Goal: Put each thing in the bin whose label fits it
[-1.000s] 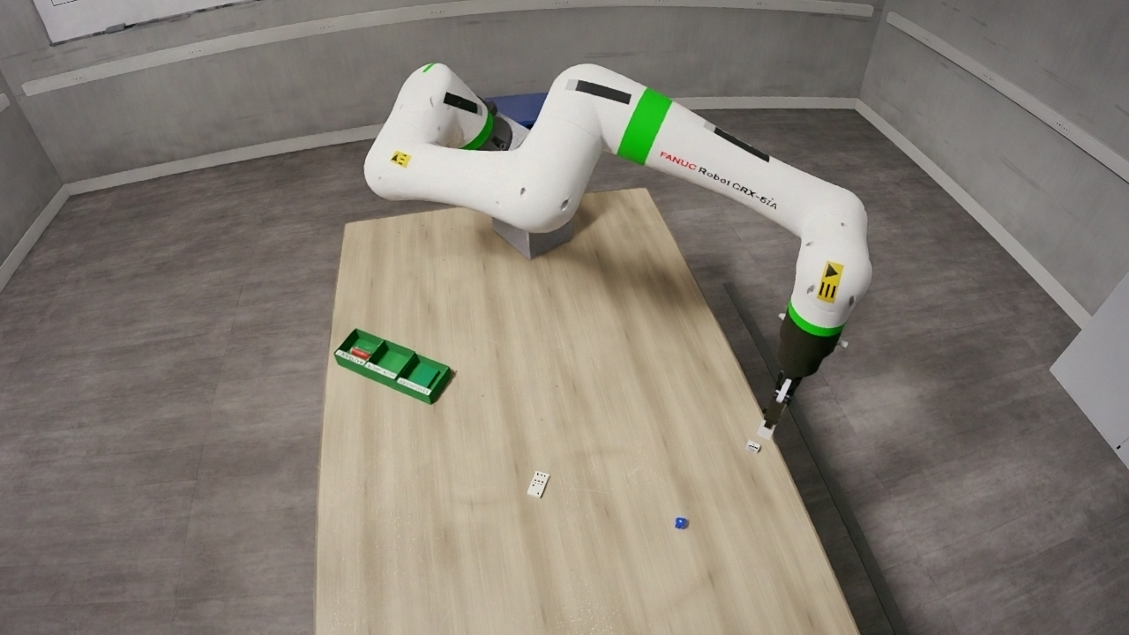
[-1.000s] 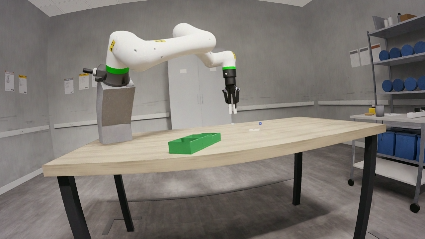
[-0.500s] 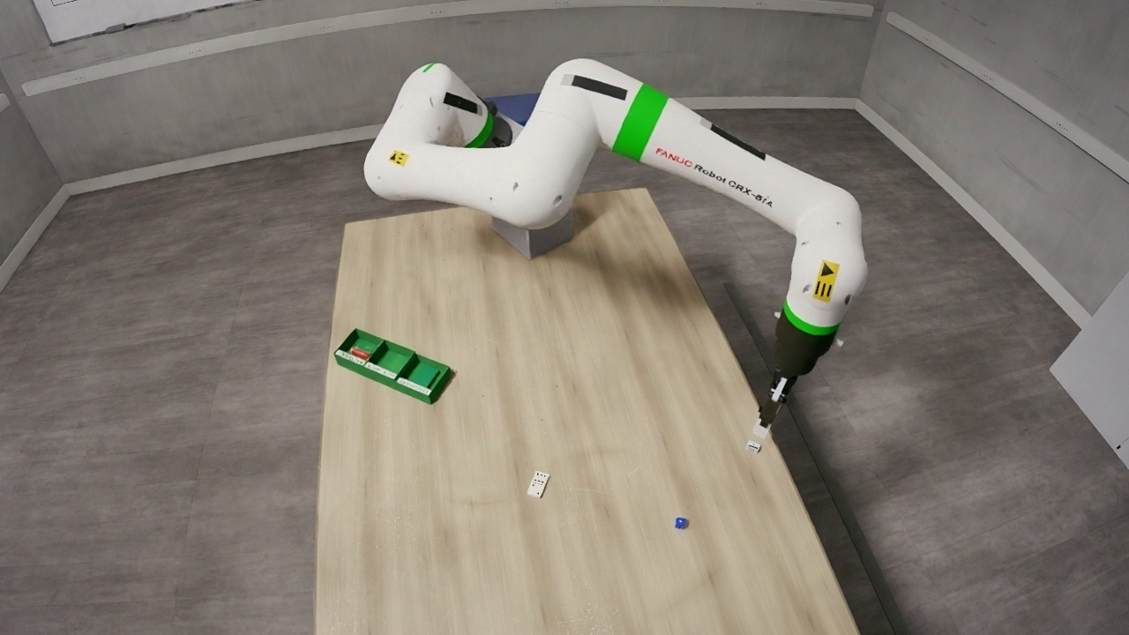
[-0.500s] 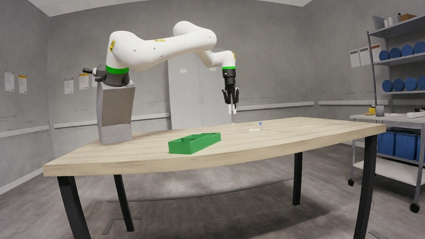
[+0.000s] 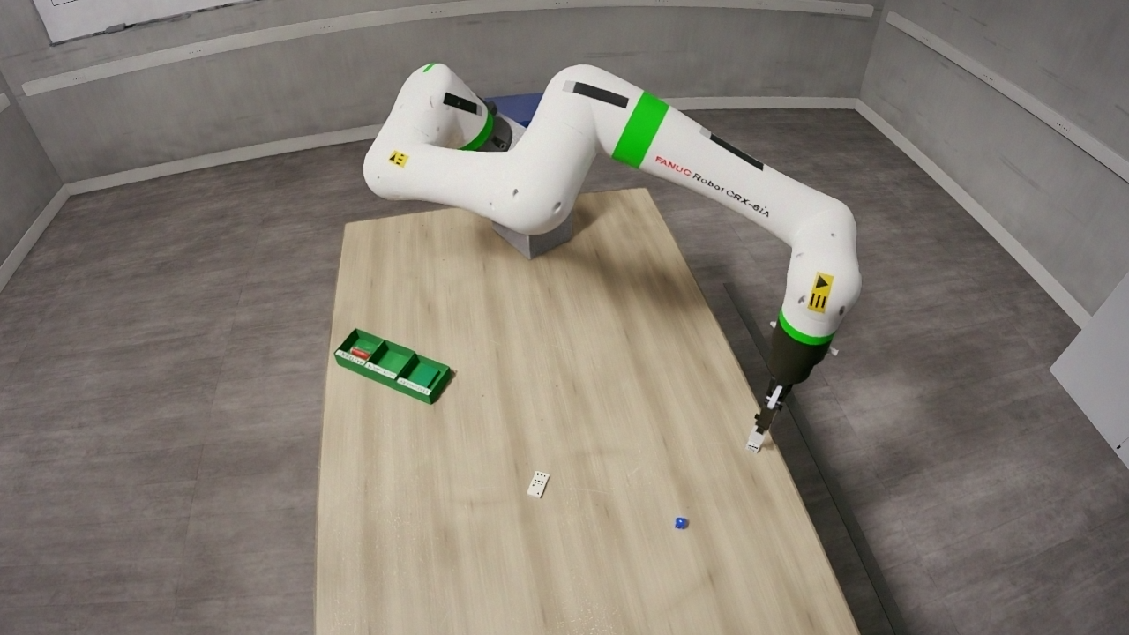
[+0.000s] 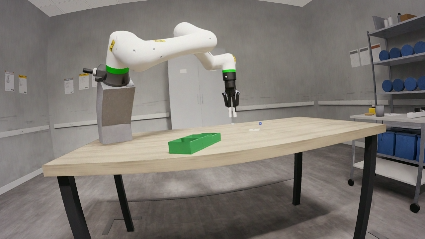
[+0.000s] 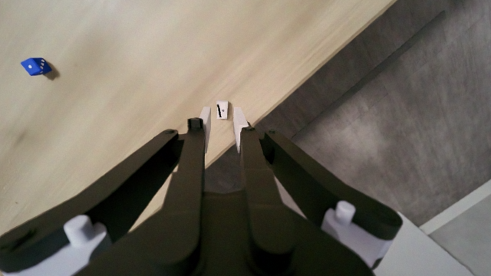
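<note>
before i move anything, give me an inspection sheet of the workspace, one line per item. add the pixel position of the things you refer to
surface: wooden table [image 5: 426, 513] [image 6: 142, 165] [image 7: 134, 57], light grain, no spill seen
job's things: green bins [image 5: 383, 384] [image 6: 180, 147], three in a row, labels unreadable; red thing [image 5: 361, 353] in one end bin; white domino [image 5: 538, 483] [image 6: 254, 129], blue die [image 5: 680, 523] [image 6: 260, 123] [image 7: 36, 67] and small white piece [image 6: 232, 123] [image 7: 222, 110] on the table, the piece near an edge
clutter: nothing seen
gripper [image 5: 756, 434] [image 6: 232, 112] [image 7: 222, 118]: above the small white piece, fingers a little apart, holding nothing
cables: nothing seen
surroundings: grey cabinet [image 6: 184, 89] behind the table, shelf rack [image 6: 398, 27] to the exterior view's right
</note>
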Robot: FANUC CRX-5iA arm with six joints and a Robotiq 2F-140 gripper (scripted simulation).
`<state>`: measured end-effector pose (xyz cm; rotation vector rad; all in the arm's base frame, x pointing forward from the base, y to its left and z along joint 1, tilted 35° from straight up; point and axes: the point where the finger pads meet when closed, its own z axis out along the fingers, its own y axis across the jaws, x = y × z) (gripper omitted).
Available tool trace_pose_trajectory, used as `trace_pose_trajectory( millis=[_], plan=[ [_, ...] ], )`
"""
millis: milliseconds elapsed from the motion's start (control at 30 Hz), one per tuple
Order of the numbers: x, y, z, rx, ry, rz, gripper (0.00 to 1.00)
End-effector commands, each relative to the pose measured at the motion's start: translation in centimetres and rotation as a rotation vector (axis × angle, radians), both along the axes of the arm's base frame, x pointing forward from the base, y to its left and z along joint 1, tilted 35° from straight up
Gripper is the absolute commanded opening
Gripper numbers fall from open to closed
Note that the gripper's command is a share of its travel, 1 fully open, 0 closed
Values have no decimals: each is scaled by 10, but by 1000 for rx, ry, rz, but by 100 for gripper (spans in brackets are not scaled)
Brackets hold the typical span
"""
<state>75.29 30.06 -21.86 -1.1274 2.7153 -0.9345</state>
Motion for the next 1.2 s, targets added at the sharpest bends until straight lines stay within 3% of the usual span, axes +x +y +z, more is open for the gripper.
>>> trace_pose_trajectory(
  millis=[0,267,1067,1100,1167],
  plan=[
    [3,-5,-8,0,0,0,26],
    [10,-19,-30,0,0,0,26],
    [14,-25,-40,0,0,0,26],
    [14,-25,-40,0,0,0,15],
    [14,-25,-40,0,0,0,15]
  ],
)
